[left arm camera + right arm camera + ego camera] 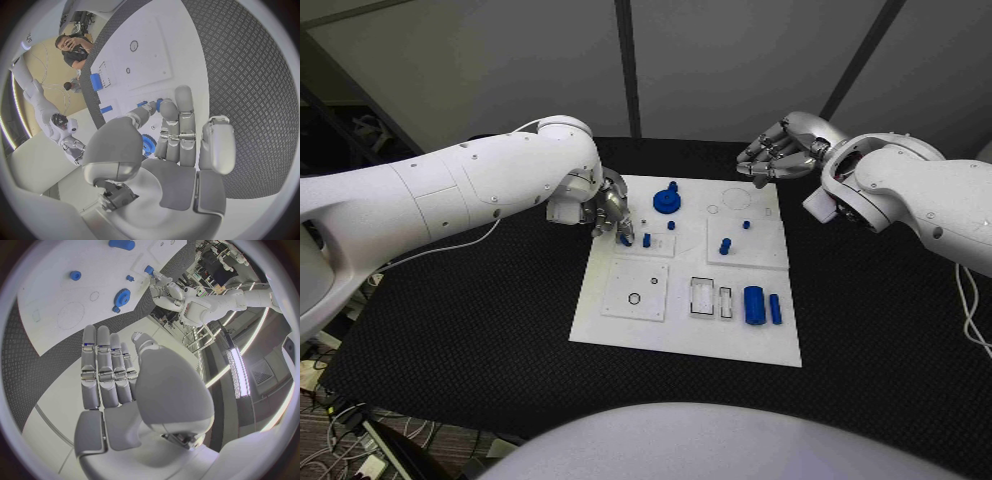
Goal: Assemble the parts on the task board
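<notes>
- While the left hand (600,212) hangs at the task board (632,335)'s far left edge, fingers pointing down at a small blue peg (627,239), I can't tell from where I stand whether it pinches that peg or only touches it; the left wrist view shows fingertips (183,95) close to small blue pieces but the contact is masked
- The right hand (783,150) hovers off the board's far right corner, well apart from every part, fingers loosely curled and spread with nothing in them
- On the board, a blue gear (668,201) sits at the far middle and looks seated on its post, and several short blue pegs (726,245) stand upright in the far blocks, so I'd judge part of the work is done
- Nearer the robot, a thick blue cylinder (754,304) and a slimmer blue bar (776,308) lie flat on the plate beside two open rectangular slots (714,298); a round hole (635,298) in the near left block looks unfilled, so a fair share seems left
- Hard to make out: whether the pegs are fully pushed home, and what the faint circles (736,199) at the far right are meant to take
</notes>
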You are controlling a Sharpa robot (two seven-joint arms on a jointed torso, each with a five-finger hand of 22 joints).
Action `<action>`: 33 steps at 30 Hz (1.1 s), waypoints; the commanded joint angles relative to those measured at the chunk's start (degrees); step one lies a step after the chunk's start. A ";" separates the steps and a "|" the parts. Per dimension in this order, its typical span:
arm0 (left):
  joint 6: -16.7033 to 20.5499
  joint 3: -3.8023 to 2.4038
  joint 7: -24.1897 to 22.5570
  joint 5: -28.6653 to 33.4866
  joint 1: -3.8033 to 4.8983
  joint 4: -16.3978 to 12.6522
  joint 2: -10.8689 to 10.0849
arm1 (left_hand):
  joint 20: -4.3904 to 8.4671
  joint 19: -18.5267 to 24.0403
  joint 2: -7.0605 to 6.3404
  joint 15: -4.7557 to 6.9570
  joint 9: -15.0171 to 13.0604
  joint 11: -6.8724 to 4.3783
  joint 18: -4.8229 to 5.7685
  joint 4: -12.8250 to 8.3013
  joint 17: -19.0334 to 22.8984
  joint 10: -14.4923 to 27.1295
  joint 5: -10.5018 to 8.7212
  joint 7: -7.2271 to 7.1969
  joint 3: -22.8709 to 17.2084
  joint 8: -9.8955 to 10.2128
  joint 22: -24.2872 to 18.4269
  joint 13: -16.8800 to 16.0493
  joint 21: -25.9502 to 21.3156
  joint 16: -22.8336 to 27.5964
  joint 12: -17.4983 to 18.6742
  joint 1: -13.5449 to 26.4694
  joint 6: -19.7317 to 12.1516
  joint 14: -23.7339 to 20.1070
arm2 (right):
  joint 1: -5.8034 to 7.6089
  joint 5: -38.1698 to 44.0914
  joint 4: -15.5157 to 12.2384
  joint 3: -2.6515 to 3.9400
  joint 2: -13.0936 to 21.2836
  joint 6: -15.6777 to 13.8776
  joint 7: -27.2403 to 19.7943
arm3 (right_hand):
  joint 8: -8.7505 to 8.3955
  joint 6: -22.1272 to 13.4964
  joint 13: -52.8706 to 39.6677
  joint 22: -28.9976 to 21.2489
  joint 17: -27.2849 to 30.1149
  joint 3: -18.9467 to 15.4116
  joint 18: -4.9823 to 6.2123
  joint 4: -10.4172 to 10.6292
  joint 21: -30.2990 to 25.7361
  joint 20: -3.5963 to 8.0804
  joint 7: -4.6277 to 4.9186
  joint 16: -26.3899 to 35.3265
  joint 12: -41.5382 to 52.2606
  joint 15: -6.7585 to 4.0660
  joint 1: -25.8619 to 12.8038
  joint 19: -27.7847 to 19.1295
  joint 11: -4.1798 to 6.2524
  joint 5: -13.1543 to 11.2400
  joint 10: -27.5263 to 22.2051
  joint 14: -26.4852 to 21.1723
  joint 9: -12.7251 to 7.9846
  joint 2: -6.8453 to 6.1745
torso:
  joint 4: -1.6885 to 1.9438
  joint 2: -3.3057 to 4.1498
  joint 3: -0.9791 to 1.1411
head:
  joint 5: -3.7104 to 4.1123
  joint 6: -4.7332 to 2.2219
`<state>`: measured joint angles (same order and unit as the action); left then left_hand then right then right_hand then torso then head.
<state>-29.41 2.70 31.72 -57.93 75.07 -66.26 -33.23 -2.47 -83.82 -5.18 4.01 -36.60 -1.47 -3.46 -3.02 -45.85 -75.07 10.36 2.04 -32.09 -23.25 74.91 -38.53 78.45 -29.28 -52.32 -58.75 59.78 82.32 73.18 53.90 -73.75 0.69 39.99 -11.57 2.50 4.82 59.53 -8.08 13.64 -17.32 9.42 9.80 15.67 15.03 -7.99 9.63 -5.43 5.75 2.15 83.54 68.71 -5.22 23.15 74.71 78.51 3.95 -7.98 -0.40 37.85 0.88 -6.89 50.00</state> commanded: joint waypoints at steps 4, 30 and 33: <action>-0.52 0.09 0.51 -0.35 0.01 0.24 0.14 | 0.35 -1.84 -0.11 0.32 0.15 -0.29 1.16 0.08 -0.09 0.17 -0.16 0.08 0.44 -0.12 12.03 0.04 0.13 0.06 -0.10 0.19 0.38 0.15 | 0.11 -0.16 -0.12 0.02 0.03 0.24 -0.37 | 0.22 -0.45 -0.08 -0.07 -0.08 0.21 0.60 0.15 -0.18 -0.11 0.12 0.30 0.12 -0.01 -0.27 0.10 -0.05 0.28 -0.37 -0.51 0.04 0.25 | 0.00 -0.01 0.00 | 0.02 0.00; -0.36 0.16 0.57 -1.50 0.01 1.07 0.91 | 0.25 -1.82 -0.27 0.18 0.88 -0.09 1.15 2.61 -0.10 0.22 -0.57 0.28 4.27 0.05 12.01 -0.11 0.04 0.07 -0.17 3.10 0.78 0.15 | 0.12 -0.12 -0.31 0.02 0.19 0.18 -0.40 | 0.20 -0.55 -0.11 -0.12 -0.13 0.24 0.60 0.03 -0.26 -0.12 0.14 0.37 0.08 0.01 -0.14 0.06 -0.07 0.29 -0.48 -0.62 0.02 0.15 | -0.01 0.02 0.00 | 0.19 0.00; -0.20 0.16 0.58 -1.50 0.01 1.10 0.93 | 0.25 -1.83 -0.25 0.18 0.92 -0.07 1.15 2.74 -0.08 0.24 -0.59 0.29 4.48 0.07 12.02 -0.10 0.05 0.10 -0.16 3.22 0.79 0.15 | 0.12 -0.12 -0.30 0.02 0.18 0.19 -0.43 | 0.19 -0.57 -0.12 -0.13 -0.14 0.26 0.60 -0.03 -0.28 -0.12 0.15 0.39 0.08 0.01 -0.05 0.06 -0.07 0.30 -0.50 -0.65 0.02 0.13 | -0.01 0.00 -0.01 | 0.20 0.00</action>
<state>-29.40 2.85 31.88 -58.92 75.02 -65.22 -32.38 -2.47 -83.82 -5.49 4.01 -35.71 -1.48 -3.45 -0.32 -45.89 -75.06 10.10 2.45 -27.97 -23.29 74.91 -38.62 78.45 -29.28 -52.32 -56.02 60.20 82.32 73.18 53.90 -73.93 0.69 40.15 -11.57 2.50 4.82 59.33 -8.13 13.60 -17.41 9.42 9.80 15.67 15.03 -7.99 9.83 -5.43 5.75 2.14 83.53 68.71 -5.22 23.15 74.71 78.09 3.95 -7.97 -0.43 37.88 0.87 -6.69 50.00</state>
